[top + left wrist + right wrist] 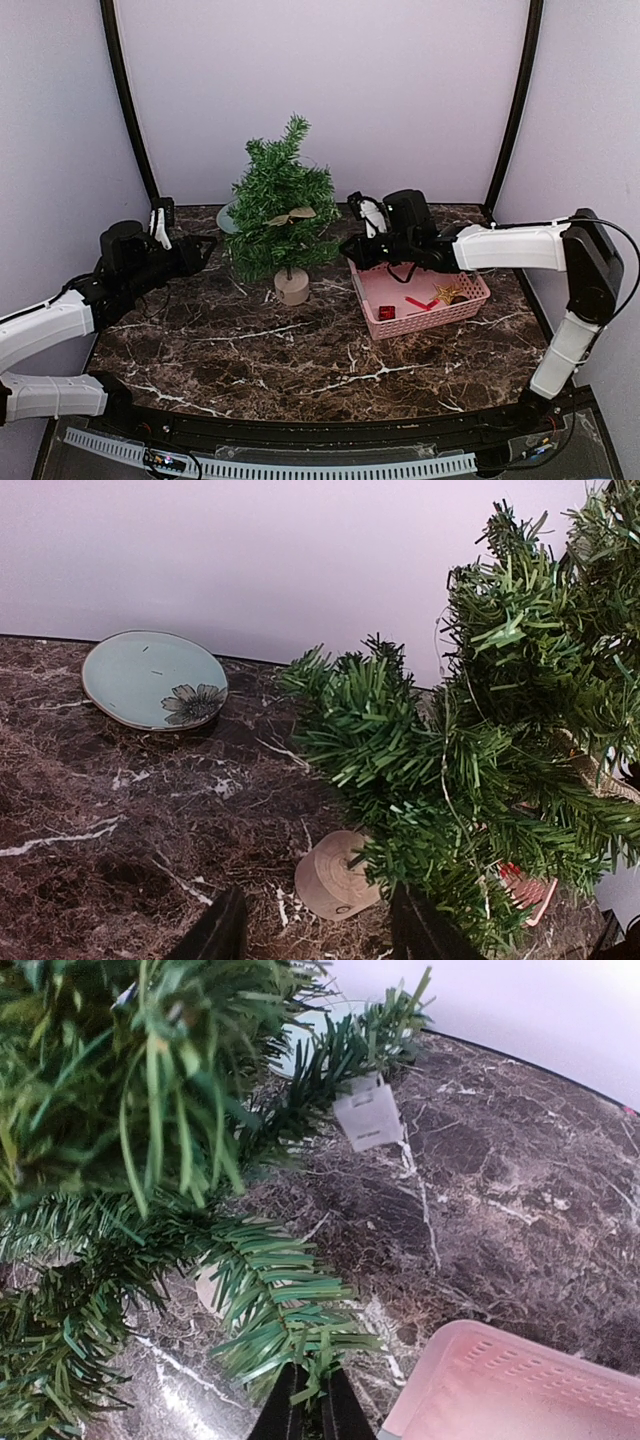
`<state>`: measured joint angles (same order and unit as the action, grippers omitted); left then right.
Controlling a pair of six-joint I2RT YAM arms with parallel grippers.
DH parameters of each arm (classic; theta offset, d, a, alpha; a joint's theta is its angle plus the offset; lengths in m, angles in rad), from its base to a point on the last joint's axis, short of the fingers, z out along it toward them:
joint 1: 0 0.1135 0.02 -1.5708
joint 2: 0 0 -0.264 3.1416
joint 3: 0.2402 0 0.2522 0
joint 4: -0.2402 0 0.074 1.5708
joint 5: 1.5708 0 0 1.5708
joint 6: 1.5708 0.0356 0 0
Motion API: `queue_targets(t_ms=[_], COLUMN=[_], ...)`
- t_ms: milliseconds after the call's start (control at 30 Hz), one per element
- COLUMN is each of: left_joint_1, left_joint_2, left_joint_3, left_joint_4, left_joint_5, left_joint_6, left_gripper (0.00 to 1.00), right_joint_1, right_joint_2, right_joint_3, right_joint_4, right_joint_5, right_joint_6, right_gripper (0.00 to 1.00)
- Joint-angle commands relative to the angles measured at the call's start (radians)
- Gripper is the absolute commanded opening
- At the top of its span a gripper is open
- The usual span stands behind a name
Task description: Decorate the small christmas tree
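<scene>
The small christmas tree (283, 205) stands upright mid-tabletop (300, 350), its tan base just left of the pink basket (430, 318), with a teal floral plate (150, 678) behind it. Left pincer (320, 935) is apart and empty, pointed at the tree's base. Right pincer (308, 1410) is all but together at a lower branch tip — can't tell if needles are pinched. 1 gold ornament (291, 214) sits on the tree.

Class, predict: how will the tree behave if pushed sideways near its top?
The tree probably tips easily: broad above a narrow base. Its thin bristly branches likely bend rather than resist. It looks light, so may slide on the polished table.
</scene>
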<state>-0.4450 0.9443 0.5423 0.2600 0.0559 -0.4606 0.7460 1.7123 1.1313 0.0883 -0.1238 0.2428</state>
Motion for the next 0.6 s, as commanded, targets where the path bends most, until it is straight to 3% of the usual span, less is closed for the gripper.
queue_targets(t_ms=[0, 567], left_joint_1=[0.007, 0.045], left_joint_2=[0.002, 0.097], left_joint_3=[-0.018, 0.047], left_joint_4=[0.037, 0.120], left_joint_5=[0.009, 0.131], left_joint_6=[-0.013, -0.005], left_gripper=[0.51, 0.49], right_joint_1=[-0.031, -0.069], right_joint_2=[0.024, 0.111], right_joint_3=[0.048, 0.139], right_joint_4=[0.072, 0.145], right_joint_5=[0.003, -0.069], right_joint_6=[-0.021, -0.036], right_gripper=[0.11, 0.12])
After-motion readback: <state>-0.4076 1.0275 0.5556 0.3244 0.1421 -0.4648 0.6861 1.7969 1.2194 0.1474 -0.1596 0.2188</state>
